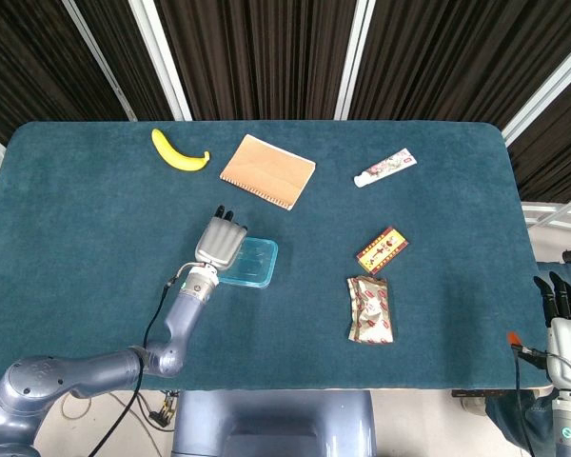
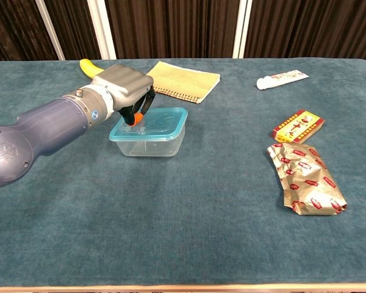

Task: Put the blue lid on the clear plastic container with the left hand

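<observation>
The clear plastic container (image 2: 149, 146) stands left of the table's middle with the blue lid (image 2: 161, 121) lying on top of it. In the head view only the lid (image 1: 252, 261) shows. My left hand (image 2: 125, 82) is bent over the lid's back left corner, fingers curled down onto it and an orange-tipped digit touching its top. From above, the left hand (image 1: 219, 243) covers the lid's left edge. My right hand (image 1: 563, 303) hangs off the table's right edge, fingers straight, holding nothing.
A banana (image 1: 178, 152) and a tan notebook (image 1: 267, 169) lie behind the container. A white tube (image 1: 385, 168) is at the back right. A red box (image 1: 381, 249) and a crumpled foil packet (image 1: 370, 308) lie right of the container.
</observation>
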`<state>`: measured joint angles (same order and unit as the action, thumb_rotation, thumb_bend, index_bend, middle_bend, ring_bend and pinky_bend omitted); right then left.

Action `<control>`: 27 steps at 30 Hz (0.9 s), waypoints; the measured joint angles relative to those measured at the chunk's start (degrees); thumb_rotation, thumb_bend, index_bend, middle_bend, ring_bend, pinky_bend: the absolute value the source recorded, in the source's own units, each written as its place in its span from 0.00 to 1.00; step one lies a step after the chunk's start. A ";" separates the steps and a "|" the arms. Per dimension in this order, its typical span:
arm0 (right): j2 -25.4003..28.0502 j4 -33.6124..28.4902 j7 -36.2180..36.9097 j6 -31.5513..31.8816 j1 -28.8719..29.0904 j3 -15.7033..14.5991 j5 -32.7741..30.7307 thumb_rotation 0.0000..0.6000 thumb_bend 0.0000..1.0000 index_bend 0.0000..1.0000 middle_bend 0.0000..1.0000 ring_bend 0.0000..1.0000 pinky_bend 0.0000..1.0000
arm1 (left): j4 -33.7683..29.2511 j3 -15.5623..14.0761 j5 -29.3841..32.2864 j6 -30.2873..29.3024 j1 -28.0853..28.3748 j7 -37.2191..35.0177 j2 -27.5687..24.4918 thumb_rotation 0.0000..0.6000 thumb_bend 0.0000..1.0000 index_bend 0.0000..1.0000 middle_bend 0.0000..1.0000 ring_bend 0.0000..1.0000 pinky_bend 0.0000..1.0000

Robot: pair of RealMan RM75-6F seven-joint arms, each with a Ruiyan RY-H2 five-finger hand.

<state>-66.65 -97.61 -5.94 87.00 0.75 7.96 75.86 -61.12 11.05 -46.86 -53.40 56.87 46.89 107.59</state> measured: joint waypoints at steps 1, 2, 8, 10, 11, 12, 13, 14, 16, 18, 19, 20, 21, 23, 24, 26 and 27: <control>0.00 -0.01 -0.03 -0.01 0.01 -0.01 0.01 1.00 0.29 0.10 0.03 0.04 0.00 | 0.36 0.01 -0.03 0.18 -0.04 -0.22 0.12 1.00 0.50 0.67 0.56 0.25 0.18; 0.00 -0.01 -0.04 -0.02 0.01 -0.03 0.02 1.00 0.29 0.10 0.03 0.03 0.00 | 0.73 0.03 -0.08 0.37 -0.07 -0.48 0.24 1.00 0.50 0.67 0.56 0.25 0.18; 0.00 0.03 -0.10 0.01 0.00 -0.02 0.01 1.00 0.29 0.10 0.03 0.03 0.00 | 2.35 0.28 -0.87 1.31 -0.20 -2.11 0.96 1.00 0.50 0.67 0.56 0.25 0.18; 0.00 0.01 -0.14 0.02 0.00 -0.03 0.02 1.00 0.29 0.10 0.03 0.03 0.00 | 2.64 0.33 -1.21 1.44 -0.20 -2.48 1.18 1.00 0.50 0.67 0.56 0.25 0.18; -0.01 0.01 -0.16 0.03 0.00 -0.02 0.01 1.00 0.29 0.10 0.03 0.04 0.00 | 2.80 0.35 -1.26 1.54 -0.20 -2.60 1.29 1.00 0.50 0.67 0.56 0.25 0.18; -0.01 0.01 -0.16 0.04 -0.01 -0.01 0.01 1.00 0.29 0.10 0.03 0.03 0.00 | 3.05 0.36 -1.29 1.74 -0.22 -2.74 1.46 1.00 0.50 0.67 0.56 0.25 0.18; -0.02 0.03 -0.15 0.07 -0.01 -0.01 0.03 1.00 0.29 0.10 0.03 0.04 0.00 | 3.21 0.37 -1.32 1.92 -0.23 -2.87 1.59 1.00 0.50 0.67 0.56 0.25 0.18; -0.03 0.04 -0.15 0.10 -0.01 0.01 0.04 1.00 0.29 0.10 0.03 0.04 0.00 | 3.40 0.36 -1.35 2.12 -0.23 -2.98 1.73 1.00 0.50 0.67 0.56 0.25 0.18; -0.04 0.05 -0.14 0.11 -0.02 0.00 0.03 1.00 0.29 0.10 0.03 0.04 0.00 | 3.67 0.37 -1.56 2.48 -0.20 -3.22 2.01 1.00 0.50 0.67 0.55 0.25 0.18; -0.04 0.06 -0.12 0.13 -0.02 0.00 0.06 1.00 0.29 0.10 0.03 0.04 0.00 | 3.37 0.68 -1.91 2.15 -0.13 -3.49 2.03 1.00 0.50 0.67 0.55 0.25 0.18; -0.04 0.06 -0.12 0.15 -0.02 0.01 0.09 1.00 0.29 0.10 0.03 0.04 0.00 | 3.10 0.88 -2.10 1.78 -0.09 -3.56 1.96 1.00 0.49 0.66 0.54 0.25 0.18; -0.04 0.09 -0.12 0.17 -0.01 0.01 0.13 1.00 0.29 0.10 0.03 0.04 0.00 | 2.69 1.13 -2.31 1.28 -0.05 -3.59 1.80 1.00 0.49 0.64 0.54 0.25 0.18; -0.04 0.10 -0.11 0.18 -0.01 0.01 0.15 1.00 0.29 0.10 0.03 0.04 0.00 | 1.93 1.52 -2.55 0.53 0.00 -3.58 1.46 1.00 0.48 0.61 0.53 0.24 0.18; -0.03 0.14 -0.10 0.20 -0.02 -0.02 0.26 1.00 0.29 0.10 0.03 0.03 0.00 | 0.25 2.19 -2.92 -0.87 -0.01 -3.50 0.65 1.00 0.45 0.48 0.47 0.21 0.17; -0.03 0.19 -0.14 0.22 -0.02 -0.05 0.33 1.00 0.29 0.10 0.03 0.03 0.00 | -0.85 2.54 -3.13 -1.70 -0.06 -3.41 0.09 1.00 0.43 0.43 0.44 0.19 0.17; -0.02 0.21 -0.19 0.27 -0.03 -0.08 0.39 1.00 0.29 0.10 0.03 0.03 0.00 | -4.06 3.41 -3.64 -4.18 -0.34 -3.11 -1.56 1.00 0.39 0.31 0.36 0.13 0.15; -0.02 0.22 -0.20 0.34 -0.04 -0.06 0.40 1.00 0.29 0.10 0.03 0.03 0.00 | -5.62 3.77 -3.84 -5.29 -0.53 -2.95 -2.36 1.00 0.36 0.26 0.31 0.10 0.13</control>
<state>-66.67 -97.39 -6.14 87.34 0.72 7.90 76.26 -66.74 14.83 -50.70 -58.69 56.34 43.93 105.22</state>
